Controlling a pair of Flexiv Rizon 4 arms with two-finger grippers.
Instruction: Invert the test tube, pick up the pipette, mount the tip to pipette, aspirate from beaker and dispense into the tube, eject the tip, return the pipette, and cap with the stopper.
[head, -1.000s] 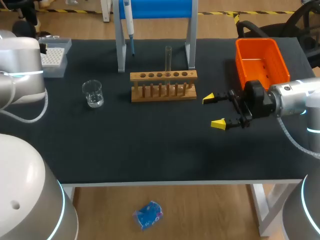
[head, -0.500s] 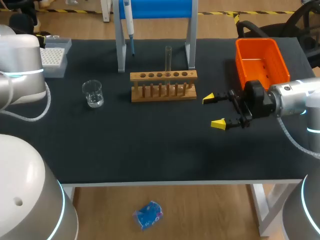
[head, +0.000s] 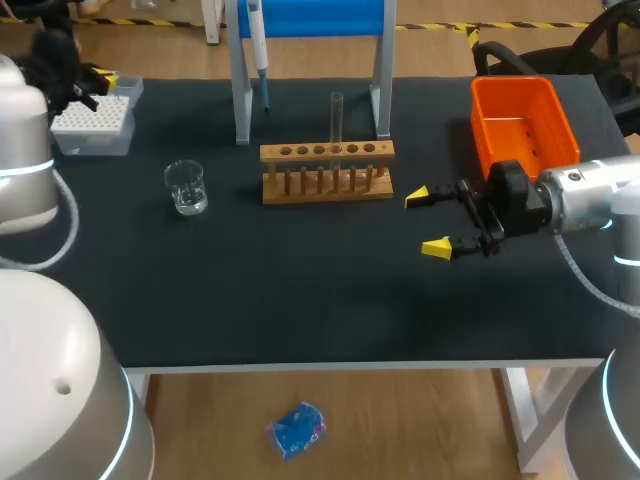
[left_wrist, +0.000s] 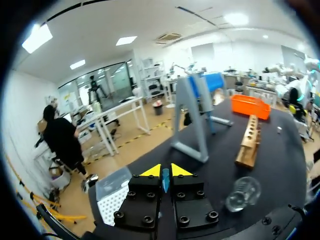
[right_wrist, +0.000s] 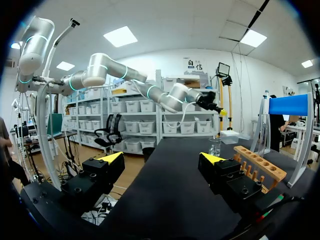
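Left claw (left_wrist: 161, 172), fingers pinched nearly together, has swung back beside the tip box (left_wrist: 116, 195) since a second ago. Ahead of it I see the beaker (left_wrist: 242, 192), then the rack (left_wrist: 248, 141) holding the upright test tube (head: 337, 115). Right claw (head: 428, 222) hasn't budged, wide open near the rack's end.

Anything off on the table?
Nothing spilled or tipped: test tube upright in the rack, beaker standing. Only oddity: a thin blue sliver pinched between the left jaws; can't tell what.
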